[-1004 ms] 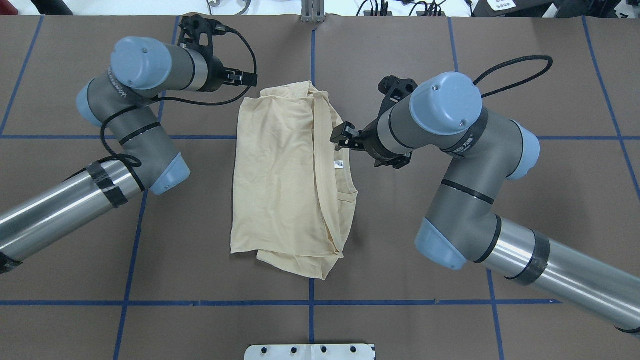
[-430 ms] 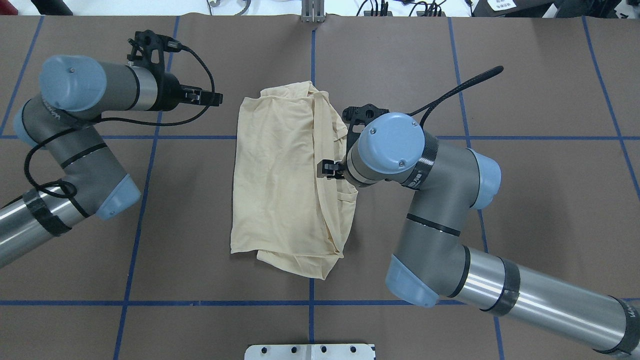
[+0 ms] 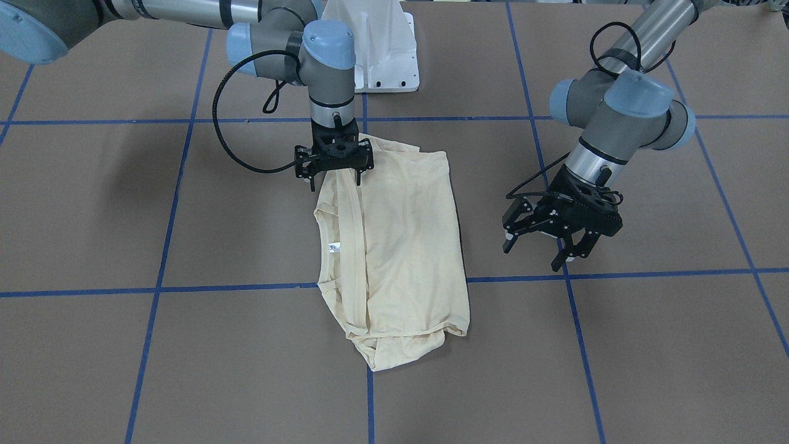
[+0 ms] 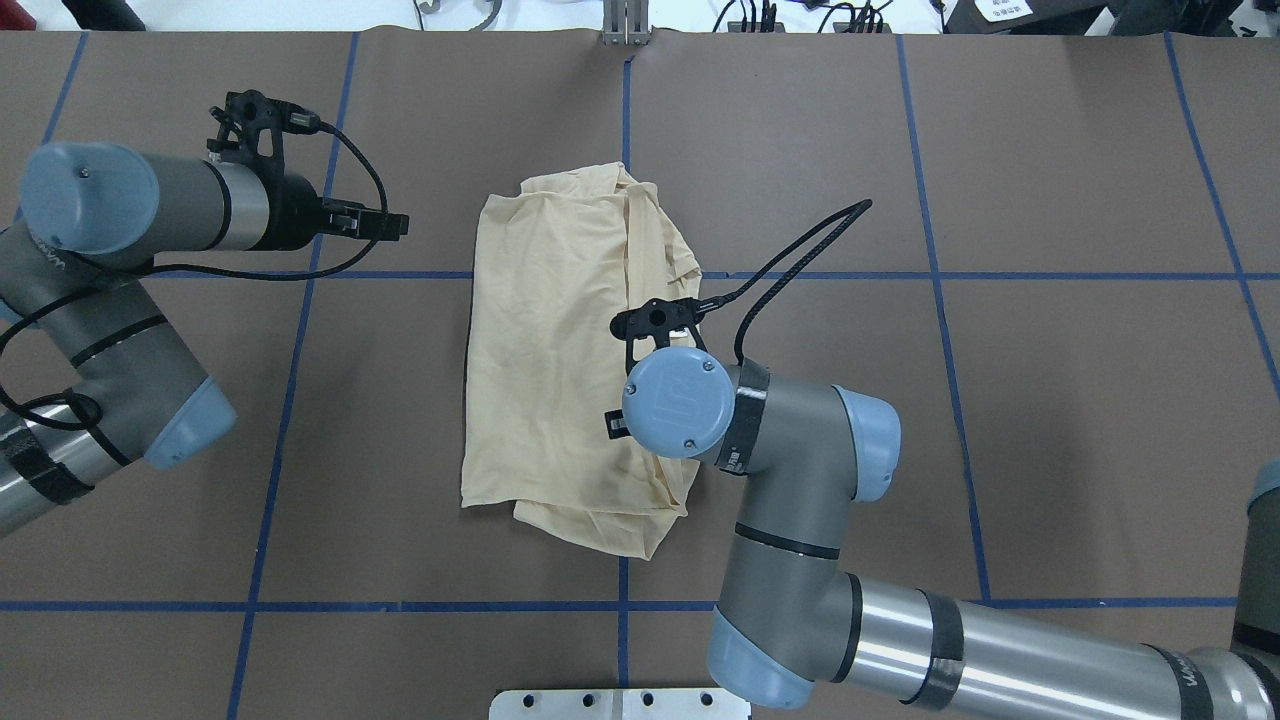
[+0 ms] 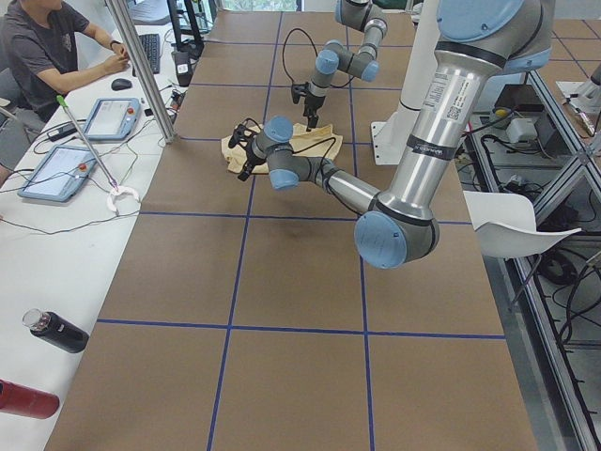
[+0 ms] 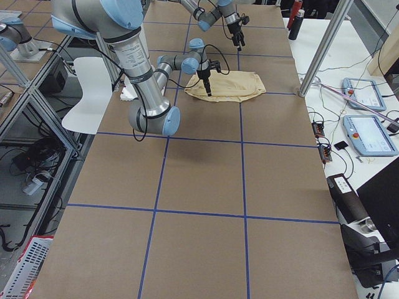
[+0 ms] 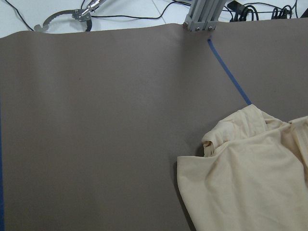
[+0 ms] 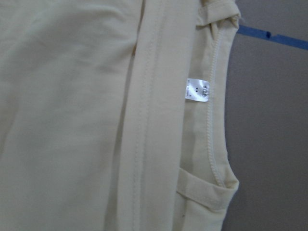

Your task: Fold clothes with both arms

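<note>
T-shirt (image 4: pixel 550 350): pale cream, folded lengthwise, lying flat at the centre of the counter (image 4: pixel 1050 400). Right end effector (image 3: pixel 333 180): pointing down at the shirt's 5 o'clock edge in the overhead view, jaws spread, nothing gripped. Left end effector (image 3: pixel 533 256): jaws wide, empty, above the counter at the shirt's 10 o'clock, well apart.

Brown table (image 4: pixel 1050 450), blue tape grid (image 4: pixel 1000 275), white chair (image 5: pixel 521 225), seated person (image 5: pixel 45 49)

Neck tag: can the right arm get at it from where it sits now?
Probably yes: the neck tag lies uncovered on the T-shirt, the right gripper hangs over the same cloth nearby, nothing between them.
</note>
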Robot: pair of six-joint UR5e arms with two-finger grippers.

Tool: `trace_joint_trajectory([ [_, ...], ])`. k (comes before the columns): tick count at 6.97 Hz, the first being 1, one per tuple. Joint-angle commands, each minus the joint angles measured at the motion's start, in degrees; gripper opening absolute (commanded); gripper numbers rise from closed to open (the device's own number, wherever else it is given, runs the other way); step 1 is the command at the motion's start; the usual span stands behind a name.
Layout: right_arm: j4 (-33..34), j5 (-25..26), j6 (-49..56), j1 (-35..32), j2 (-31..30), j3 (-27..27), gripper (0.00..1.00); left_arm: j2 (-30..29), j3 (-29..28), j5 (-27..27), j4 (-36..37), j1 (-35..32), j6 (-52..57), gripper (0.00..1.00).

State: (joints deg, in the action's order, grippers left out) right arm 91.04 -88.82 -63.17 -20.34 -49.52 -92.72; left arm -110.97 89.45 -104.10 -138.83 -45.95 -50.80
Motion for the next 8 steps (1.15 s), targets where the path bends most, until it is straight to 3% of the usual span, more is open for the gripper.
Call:
trace_joint_trajectory([
  [1,0.54,0.4,1.73,0.39,1.01,2.63,1.0,0.14,-0.42,0.12,-0.13,0.25,-0.08,1.0],
  [5,2.74,0.32,3.31,0.13,0.22,2.46,1.0,-0.56,-1.47,0.21,-0.13,0.43,-0.09,1.0],
  [8,3.44,-0.38,6.9,-2.23,-3.73,-0.95,1.0,-0.74,-1.91,0.3,-0.04,0.69,-0.43,1.0],
])
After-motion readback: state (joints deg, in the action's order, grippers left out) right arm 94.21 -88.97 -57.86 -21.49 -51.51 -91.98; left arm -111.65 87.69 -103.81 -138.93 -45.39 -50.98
